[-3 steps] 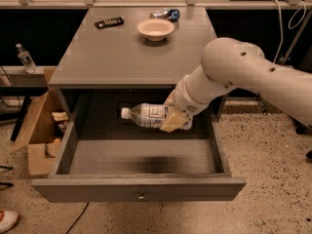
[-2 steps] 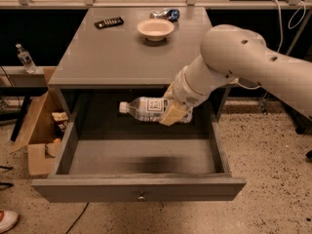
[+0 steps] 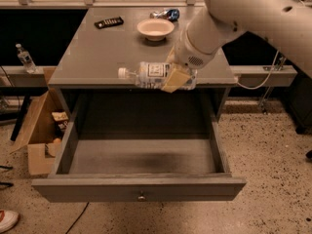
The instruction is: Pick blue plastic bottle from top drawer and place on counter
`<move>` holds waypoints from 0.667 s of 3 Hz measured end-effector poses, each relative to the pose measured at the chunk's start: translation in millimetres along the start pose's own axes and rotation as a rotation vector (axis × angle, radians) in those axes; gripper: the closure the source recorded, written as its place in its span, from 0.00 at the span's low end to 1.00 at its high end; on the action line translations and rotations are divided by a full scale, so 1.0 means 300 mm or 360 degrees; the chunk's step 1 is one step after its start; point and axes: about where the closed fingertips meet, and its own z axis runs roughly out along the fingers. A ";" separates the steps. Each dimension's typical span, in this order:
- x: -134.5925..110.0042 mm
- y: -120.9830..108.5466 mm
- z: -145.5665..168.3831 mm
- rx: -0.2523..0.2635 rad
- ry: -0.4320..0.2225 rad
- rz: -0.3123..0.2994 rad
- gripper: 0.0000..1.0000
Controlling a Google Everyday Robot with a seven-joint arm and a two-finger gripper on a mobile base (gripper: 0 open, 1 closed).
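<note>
Plastic bottle (image 3: 151, 74) in tool (image 3: 176, 77) near counter (image 3: 97, 52)

Tan tool (image 3: 176, 77) on pale-blue bottle (image 3: 150, 72)

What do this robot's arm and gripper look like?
The arm is thick, smooth and creamy white, built of rounded tube sections with a few small dark holes. No loose cables show on it. Its gripper, at the front edge of the counter, is tan and flat-sided.
</note>
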 end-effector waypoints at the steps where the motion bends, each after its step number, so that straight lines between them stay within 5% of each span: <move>1: -0.020 -0.096 -0.007 0.0064 -0.0049 0.0139 1.00; 2: -0.023 -0.097 -0.010 0.0067 -0.0051 0.0153 1.00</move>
